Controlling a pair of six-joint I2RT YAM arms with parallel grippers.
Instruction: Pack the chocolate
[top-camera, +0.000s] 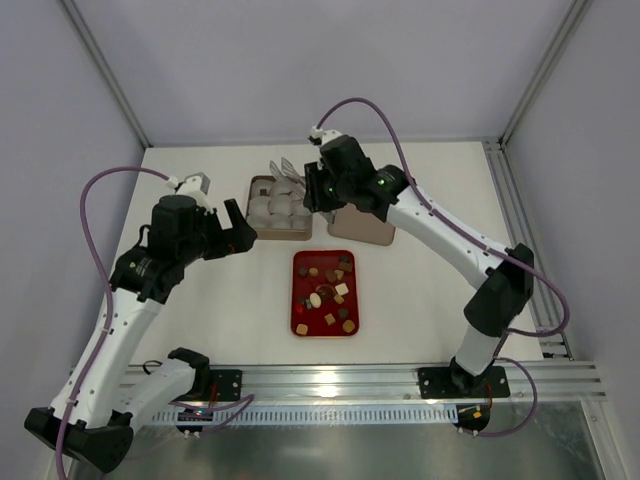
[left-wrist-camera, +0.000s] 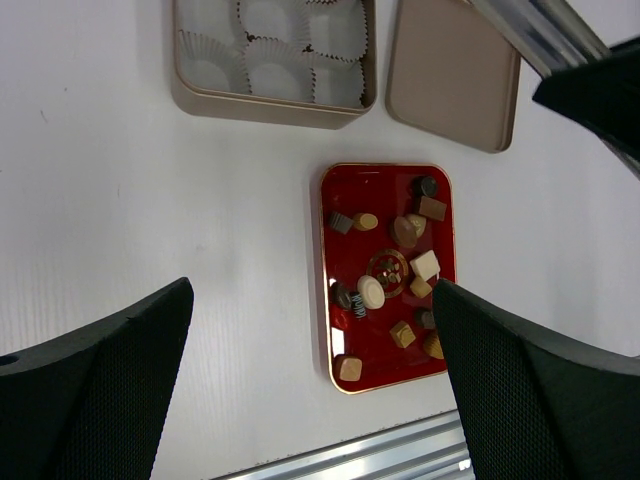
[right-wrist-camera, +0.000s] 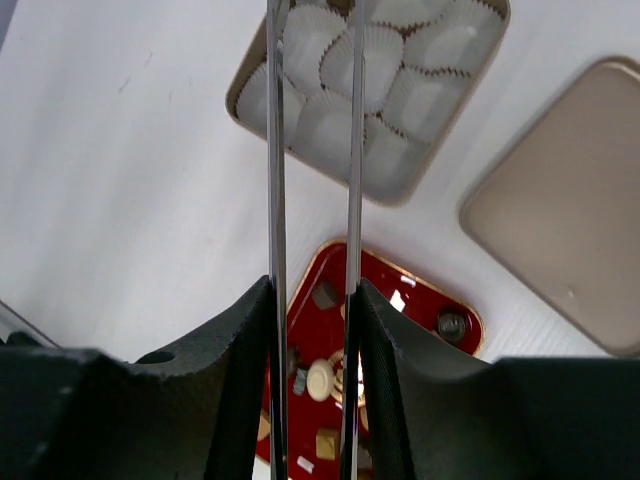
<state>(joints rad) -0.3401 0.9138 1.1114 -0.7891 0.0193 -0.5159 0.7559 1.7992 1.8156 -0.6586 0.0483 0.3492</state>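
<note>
The chocolate (top-camera: 322, 296) is several small brown, tan and cream pieces on a red tray (top-camera: 297, 300) at mid-table. It also shows in the left wrist view (left-wrist-camera: 371, 292) and the right wrist view (right-wrist-camera: 320, 380). My left gripper (top-camera: 240, 228) is open and empty, high above the table, left of the tray. My right gripper (top-camera: 315, 190) is shut on metal tongs (right-wrist-camera: 272, 150) whose two blades reach out over a gold tin (top-camera: 252, 215) of white paper cups. The tong tips are out of the right wrist view (right-wrist-camera: 313, 290).
The tin (left-wrist-camera: 270, 108) stands behind the tray, with its flat tan lid (top-camera: 362, 230) to its right. The lid shows in both wrist views (left-wrist-camera: 450, 80) (right-wrist-camera: 560, 260). An aluminium rail (top-camera: 400, 380) runs along the near table edge.
</note>
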